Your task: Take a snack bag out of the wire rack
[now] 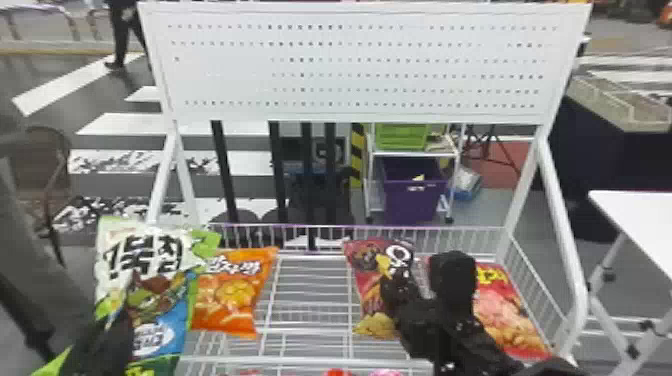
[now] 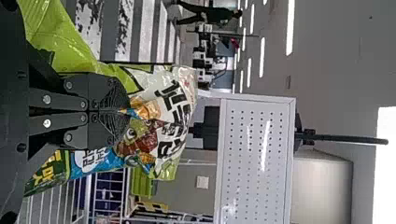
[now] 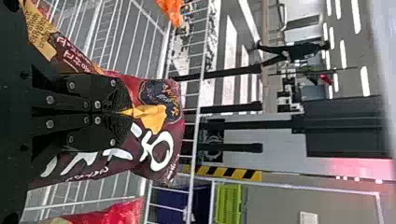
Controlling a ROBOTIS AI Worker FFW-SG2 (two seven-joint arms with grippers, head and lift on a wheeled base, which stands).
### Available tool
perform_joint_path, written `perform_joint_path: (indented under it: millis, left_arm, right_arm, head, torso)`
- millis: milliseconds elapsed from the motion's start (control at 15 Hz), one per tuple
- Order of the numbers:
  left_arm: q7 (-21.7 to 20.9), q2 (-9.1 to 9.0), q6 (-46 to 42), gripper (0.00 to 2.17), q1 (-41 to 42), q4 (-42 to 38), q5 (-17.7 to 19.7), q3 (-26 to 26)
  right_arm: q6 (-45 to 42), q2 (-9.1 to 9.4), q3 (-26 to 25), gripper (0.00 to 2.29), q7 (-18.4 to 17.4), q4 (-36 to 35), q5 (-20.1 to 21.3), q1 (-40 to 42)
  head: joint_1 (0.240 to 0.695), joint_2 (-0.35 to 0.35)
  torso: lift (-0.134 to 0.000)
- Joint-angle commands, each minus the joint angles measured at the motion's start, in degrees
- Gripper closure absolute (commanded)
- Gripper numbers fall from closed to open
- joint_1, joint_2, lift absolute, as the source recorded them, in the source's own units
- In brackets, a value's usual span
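At the lower left in the head view, my left gripper (image 1: pixel 112 330) holds a green, white and blue snack bag (image 1: pixel 150 290) at the rack's left side. In the left wrist view, the left gripper (image 2: pixel 126 111) is shut on that bag (image 2: pixel 173 107), pinching its front. My right gripper (image 1: pixel 425 285) is over the right part of the wire rack (image 1: pixel 310 290), at a dark red snack bag (image 1: pixel 372 290). Up close in the right wrist view, the right gripper (image 3: pixel 126 113) is shut on the dark red bag (image 3: pixel 156 135), whose film puckers between the fingertips.
An orange snack bag (image 1: pixel 230 295) lies in the rack beside the left-held bag. A red and yellow bag (image 1: pixel 510 315) lies at the rack's right side. Behind stands a white perforated panel (image 1: pixel 350 65) on slanted posts, and a white table (image 1: pixel 635 220) is at the right.
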Motion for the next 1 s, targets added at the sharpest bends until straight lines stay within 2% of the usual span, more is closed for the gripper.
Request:
perform_joint_path:
  millis: [0,200,400,600,733,933]
  left_arm:
    - [-0.03,0.00,-0.17,2.14,0.48,-0.71,-0.05,-0.07]
    - [-0.11,-0.09,-0.34,2.14,0.48,-0.79,-0.14,-0.16]
    - [-0.11,0.00,-0.34,2.14,0.30,-0.79,-0.14,-0.42]
    - [-0.11,0.00,-0.34,2.14,0.04,-0.79,-0.14,-0.60]
    - [-0.11,0.09,-0.34,2.14,0.04,-0.79,-0.14,-0.60]
    - [0.06,0.18,-0.70,2.14,0.04,-0.53,0.04,-0.51]
  right_arm:
    - [0.20,-2.44,-1.52,2.25,0.01,-9.46,0.04,5.50]
    - [-2.09,-4.81,-6.62,2.25,0.19,-20.97,2.15,17.71]
    - [-9.30,-4.90,-11.54,2.25,1.15,-26.86,3.11,28.35]
    - [-16.50,-4.11,-15.85,2.25,2.56,-30.99,4.17,37.75]
    - [-20.55,-2.52,-17.78,2.25,2.65,-33.80,5.75,43.64]
    - [-23.53,-1.38,-21.12,2.25,2.73,-36.35,6.28,49.97]
  head:
    - [0.499,0.000]
    - [0.499,0.000]
    - [0.499,0.000]
    - [0.499,0.000]
    - [0.499,0.000]
    - [0.499,0.000]
  torso:
    - [0.000]
    - [0.000]
    - [0.000]
    - [0.000]
    - [0.000]
    - [0.000]
